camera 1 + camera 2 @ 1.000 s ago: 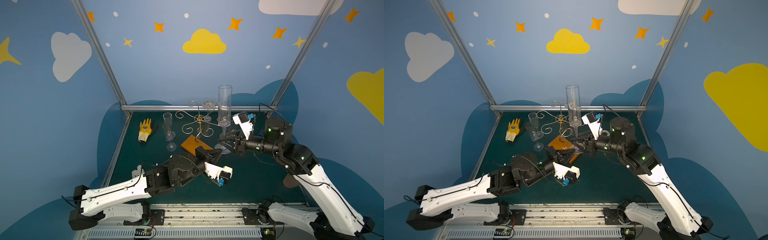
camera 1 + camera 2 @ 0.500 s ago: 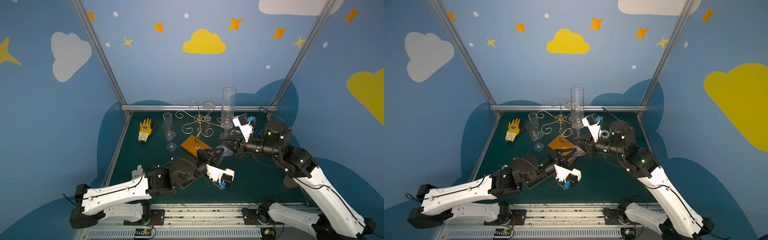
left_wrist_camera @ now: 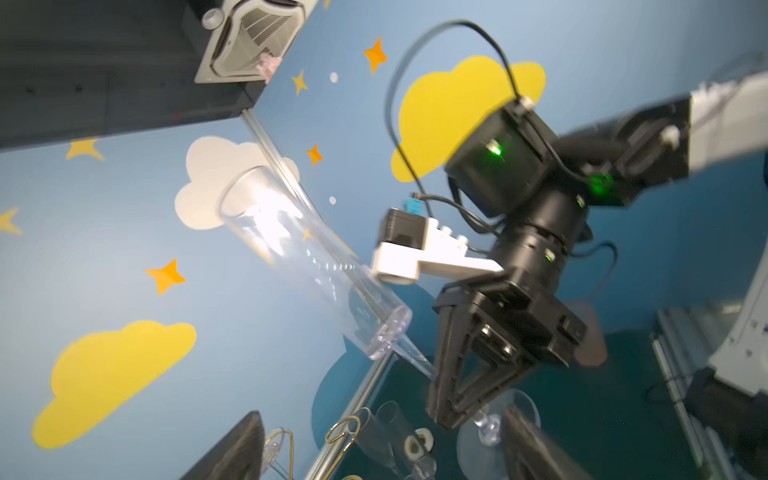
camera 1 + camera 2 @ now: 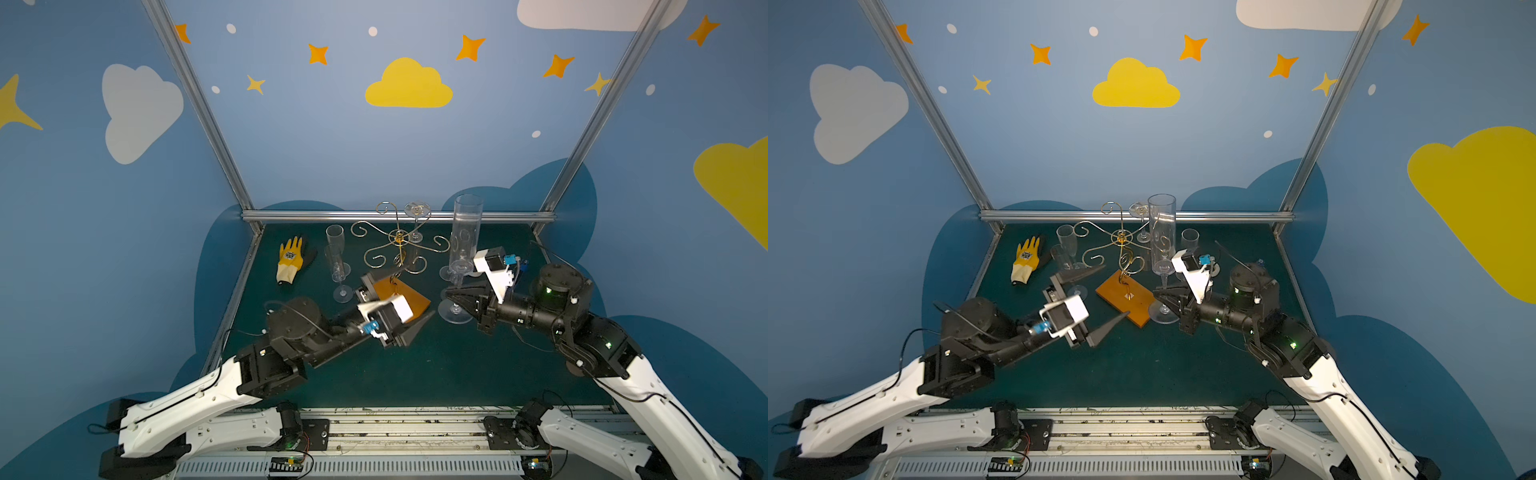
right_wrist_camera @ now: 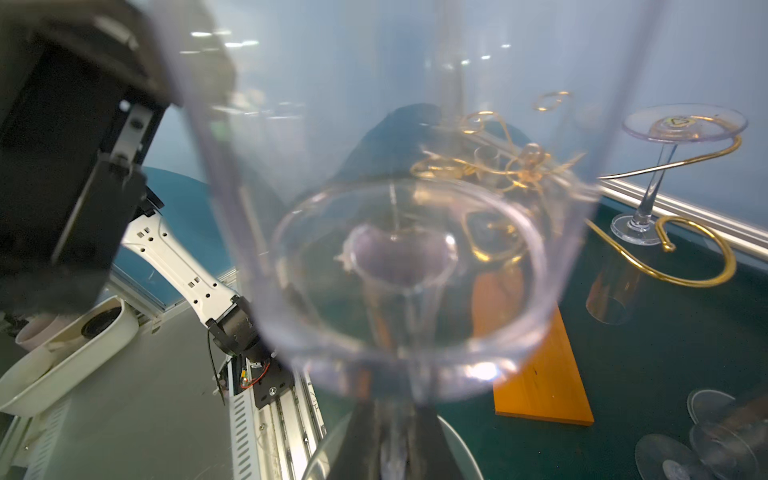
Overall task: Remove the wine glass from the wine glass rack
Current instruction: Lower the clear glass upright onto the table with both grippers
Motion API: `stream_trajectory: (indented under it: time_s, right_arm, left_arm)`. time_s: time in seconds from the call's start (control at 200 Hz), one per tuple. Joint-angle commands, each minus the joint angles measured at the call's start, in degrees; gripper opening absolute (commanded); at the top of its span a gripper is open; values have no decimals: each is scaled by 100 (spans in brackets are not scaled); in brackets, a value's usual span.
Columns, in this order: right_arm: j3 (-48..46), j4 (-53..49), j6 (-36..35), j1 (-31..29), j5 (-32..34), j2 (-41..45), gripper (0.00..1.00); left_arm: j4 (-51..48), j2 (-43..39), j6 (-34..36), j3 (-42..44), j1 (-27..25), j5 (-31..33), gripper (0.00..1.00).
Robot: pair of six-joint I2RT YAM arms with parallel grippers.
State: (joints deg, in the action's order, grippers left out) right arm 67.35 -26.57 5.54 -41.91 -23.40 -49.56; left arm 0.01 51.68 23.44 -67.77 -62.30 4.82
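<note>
In both top views my right pincer (image 4: pixel 451 294) is pinching the stem of the tall wine glass (image 4: pixel 466 232). The glass is standing upright just right of the rack (image 4: pixel 399 239), free of its curled arms. I cannot tell whether its foot is touching the mat (image 4: pixel 415 374). My left pincer (image 4: pixel 1116 291) is gaping wide beside the rack's wooden base (image 4: pixel 1125 297), gripping nothing. A second glass (image 4: pixel 417 210) is hanging upside down on a rear arm.

The left wrist camera is showing the held glass's bowl clear right through.

The right wrist camera is looking through that bowl at the rack. Beyond the table a white tray (image 5: pixel 83 357) is holding a dark round thing.
</note>
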Motion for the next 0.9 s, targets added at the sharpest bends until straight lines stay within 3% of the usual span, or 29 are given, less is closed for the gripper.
stream_trajectory:
  time_s: [0.0, 0.345, 0.556, 0.896]
  right_arm:
    - [-381, 750, -300, -74, -255, 226, 0]
    - [-995, 1150, -321, -441, -215, 405, 0]
    - [-1278, 1540, -148, -892, -28, 277, 0]
    - [-1501, 2010, -88, -1542, 339, -58, 0]
  left_arm:
    - [-15, -44, -2203, -59, 602, -1477, 89]
    - [599, 517, -4067, -263, 1627, -3281, 91]
    - [1082, 788, -4634, -202, 1808, -3479, 92]
    - [1524, 958, -4903, -34, 1819, -3670, 92]
